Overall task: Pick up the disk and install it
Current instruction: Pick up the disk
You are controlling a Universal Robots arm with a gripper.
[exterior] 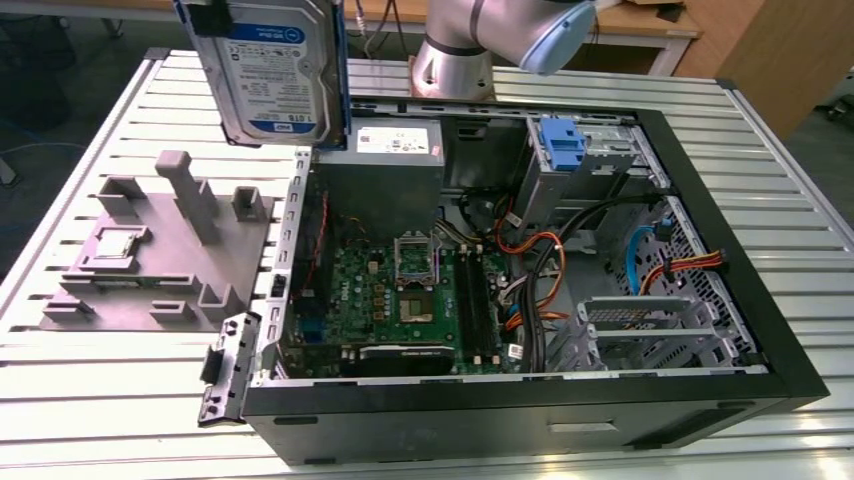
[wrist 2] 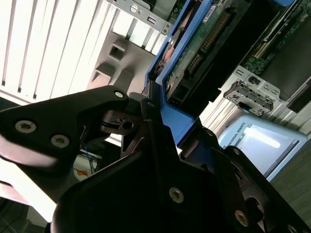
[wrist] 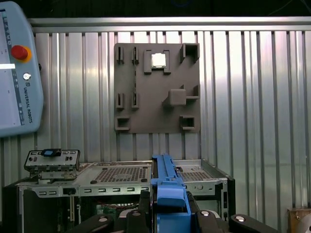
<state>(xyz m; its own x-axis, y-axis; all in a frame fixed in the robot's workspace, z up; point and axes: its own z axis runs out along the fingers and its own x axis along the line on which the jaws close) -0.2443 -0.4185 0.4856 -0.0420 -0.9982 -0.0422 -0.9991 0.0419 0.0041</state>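
At the exterior view's left, a grey fixture plate (exterior: 154, 250) lies on the slatted bench (exterior: 107, 420). Above its far edge the disk (exterior: 267, 70) is held in the air, upright, with its label turned to the camera. It is clear of the bench and close to the side of the open computer case (exterior: 534, 420) on the exterior view's left. Inside the case a power supply (exterior: 387, 160) and a motherboard (exterior: 400, 290) are seen. Further right, another blue carrier (exterior: 567, 145) sits in the drive cage.

In both wrist views the end effector (wrist 2: 150, 111) (wrist: 167, 204) is clamped on the disk's blue bracket (wrist: 167, 179), with the fingers closed against the bracket's edge. The disk's circuit-board underside (wrist 2: 204, 43) is exposed.

The disk is judged stiff and fairly dense, with smooth metal faces that could slip. The board side and connector are judged fragile, so the bracket rails are the better hold. Some flex in the plastic is to be expected, and knocks are best avoided.
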